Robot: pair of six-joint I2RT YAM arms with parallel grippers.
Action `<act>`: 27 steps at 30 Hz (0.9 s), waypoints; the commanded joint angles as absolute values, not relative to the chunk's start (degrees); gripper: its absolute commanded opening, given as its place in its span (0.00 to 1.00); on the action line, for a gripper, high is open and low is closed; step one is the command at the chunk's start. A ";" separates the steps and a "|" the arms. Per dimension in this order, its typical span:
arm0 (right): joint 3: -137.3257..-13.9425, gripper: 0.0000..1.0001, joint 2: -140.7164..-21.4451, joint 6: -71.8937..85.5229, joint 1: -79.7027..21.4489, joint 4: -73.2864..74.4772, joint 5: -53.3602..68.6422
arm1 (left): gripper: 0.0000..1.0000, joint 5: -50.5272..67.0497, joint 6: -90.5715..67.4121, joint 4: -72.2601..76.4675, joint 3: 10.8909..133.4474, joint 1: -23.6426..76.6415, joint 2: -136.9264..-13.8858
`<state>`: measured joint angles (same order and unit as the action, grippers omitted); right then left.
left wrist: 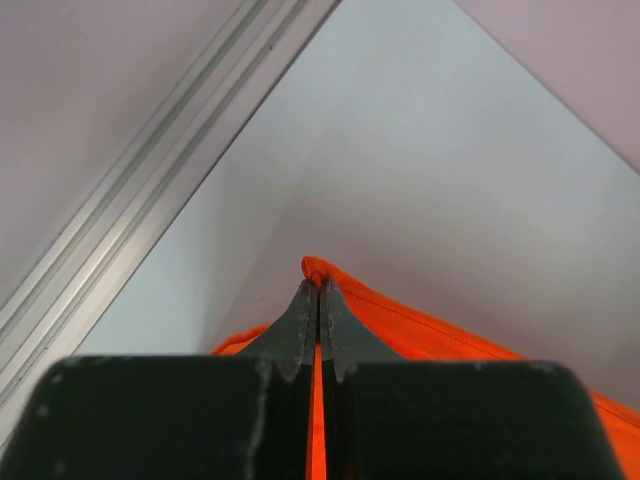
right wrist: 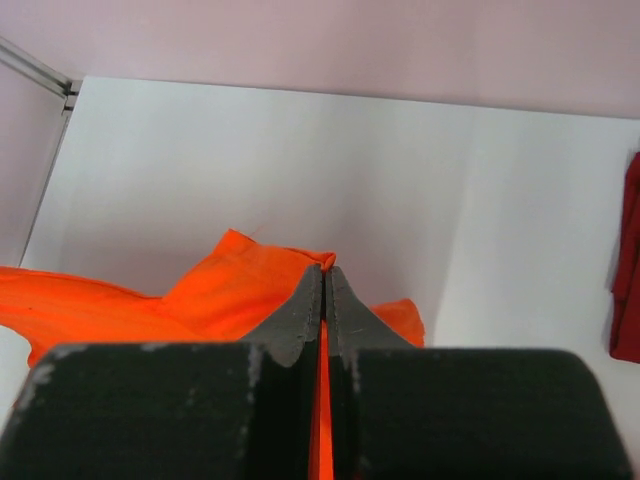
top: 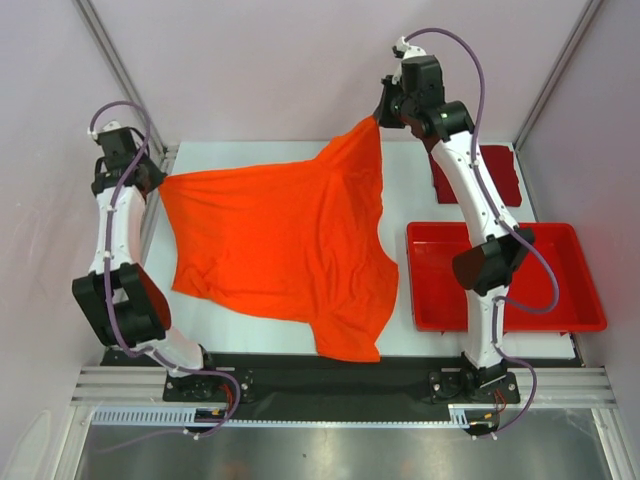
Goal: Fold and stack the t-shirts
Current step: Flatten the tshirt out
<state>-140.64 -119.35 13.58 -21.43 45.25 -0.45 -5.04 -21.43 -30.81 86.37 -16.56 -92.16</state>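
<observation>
**Orange t-shirt** (top: 285, 250): unfolded. Spread over the middle of the table (top: 250, 160) in the top view. Two corners are lifted and pulled taut toward 10 and 1 o'clock, and the lower hem trails to 6 o'clock, rumpled.

**Left gripper** (top: 160, 182): at 10 o'clock. Its jaws are pressed together on a pinch of orange cloth, which shows between the tips in the wrist view.

**Right gripper** (top: 378, 120): at 1 o'clock, raised near the back wall. It is likewise clamped on an orange corner.

**Dark red t-shirt** (top: 500, 175): at 2 o'clock, lying flat on the table. It appears to be already a folded square, though the right arm crosses it and hides part.

**Red tray** (top: 500, 325): at 4 o'clock, just in front of the dark red shirt. Nothing is seen in it.

**Progress:** roughly half, by judgement. One shirt looks folded. The orange one is only stretched out, with no fold made. It must be laid flat, folded, then stacked with the dark red one.
</observation>
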 commanded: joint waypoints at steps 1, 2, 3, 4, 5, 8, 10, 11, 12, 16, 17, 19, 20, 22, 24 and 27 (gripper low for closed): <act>-141.95 0.00 -114.44 12.13 -21.71 44.38 -3.34 | 0.01 -7.29 -21.71 -30.50 88.51 -18.46 -85.54; -141.94 0.00 -113.13 12.13 -21.71 44.65 -3.51 | 0.00 -7.29 -21.88 -30.59 88.51 -18.81 -84.73; -142.12 0.00 -112.51 12.22 -21.71 45.00 -3.86 | 0.00 -7.29 -21.97 -30.85 88.85 -19.07 -83.77; -142.29 0.00 -111.72 12.30 -21.71 45.70 -4.13 | 0.00 -7.29 -22.15 -31.55 89.12 -19.25 -82.11; -142.21 0.00 -109.88 12.48 -21.80 45.88 -4.22 | 0.00 -7.56 -22.24 -31.90 89.90 -19.42 -81.13; -142.29 0.00 -106.71 12.57 -22.15 46.93 -4.83 | 0.00 -7.65 -22.76 -33.48 91.31 -19.86 -77.45; -141.95 0.00 -103.11 12.48 -22.76 47.81 -5.71 | 0.00 -7.65 -23.20 -34.45 92.72 -20.13 -75.25; -141.86 0.00 -101.96 12.39 -23.11 48.33 -5.80 | 0.00 -7.65 -23.29 -34.54 93.07 -20.30 -74.10; -141.68 0.00 -99.26 12.13 -23.55 48.77 -6.50 | 0.00 -7.47 -23.29 -34.54 93.51 -20.30 -71.39; -139.14 0.00 -91.44 11.51 -26.44 50.18 -8.26 | 0.00 -7.73 -22.94 -35.07 94.48 -20.30 -64.44; -137.74 0.00 -89.75 11.51 -27.06 50.19 -8.70 | 0.00 -8.17 -22.68 -35.07 94.66 -20.30 -62.77; -136.33 0.00 -84.67 11.34 -28.56 50.01 -10.37 | 0.00 -9.13 -22.06 -34.98 94.83 -20.30 -59.18; -135.54 0.00 -83.07 11.25 -29.96 50.01 -10.81 | 0.01 -9.40 -21.97 -35.15 94.92 -20.30 -58.02; -134.13 0.00 -78.51 11.25 -30.85 50.45 -12.04 | 0.00 -9.75 -21.89 -35.68 95.71 -20.39 -54.78; -133.51 0.00 -75.69 11.60 -31.11 50.97 -12.48 | 0.00 -10.10 -21.88 -36.21 97.37 -20.22 -53.18; -134.29 0.00 -72.25 11.34 -31.11 53.25 -12.39 | 0.00 -14.84 -20.75 -38.23 100.18 -17.94 -50.72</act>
<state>-133.99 -74.17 12.36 -31.07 51.96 -9.26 -8.91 -22.37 -37.10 96.73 -19.11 -51.92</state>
